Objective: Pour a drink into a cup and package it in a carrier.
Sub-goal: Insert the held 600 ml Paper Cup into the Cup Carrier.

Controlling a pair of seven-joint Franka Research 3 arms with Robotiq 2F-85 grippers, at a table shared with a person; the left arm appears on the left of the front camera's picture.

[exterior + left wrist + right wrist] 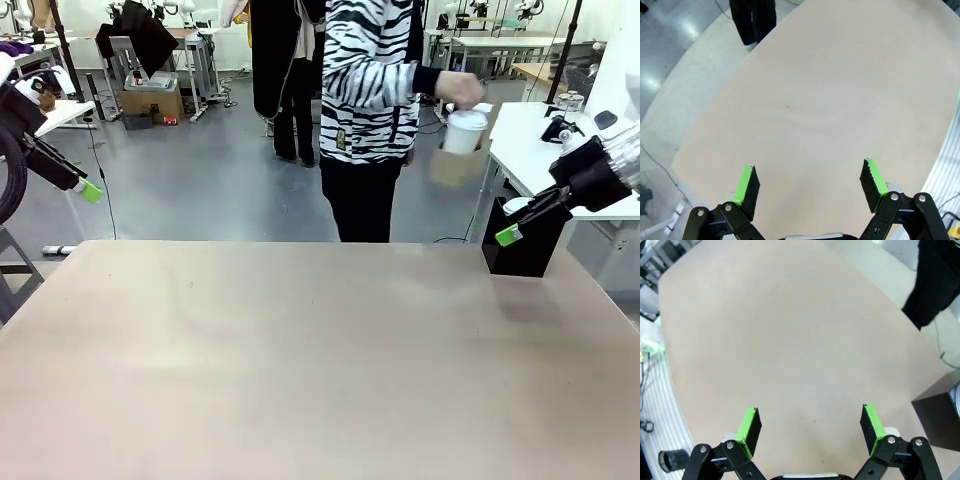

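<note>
The table [300, 350] is a broad tan surface, and everything else is placed here against it. Beyond its far edge stands a person in a black-and-white striped top, and the person's hand [455, 88] rests on the lid of the white cup [465, 131], which is held up in the air past the table's far right corner. Just under the cup is a blurred brown cardboard shape, probably the carrier [458, 165], too smeared to make out its pockets or handle. On the table's far right corner stands a black box [525, 240], open at the top. The right gripper [509, 236] hangs over that same corner, just in front of the box; in the right wrist view its fingers [751, 426] are spread wide with nothing between them, bare tabletop below and the box off at the side. The left gripper [91, 190] is over the table, near its far left corner; in the left wrist view its fingers [749, 186] are likewise spread wide and empty, looking down on the tabletop, with the person's dark trouser legs beyond the table's edge.
</note>
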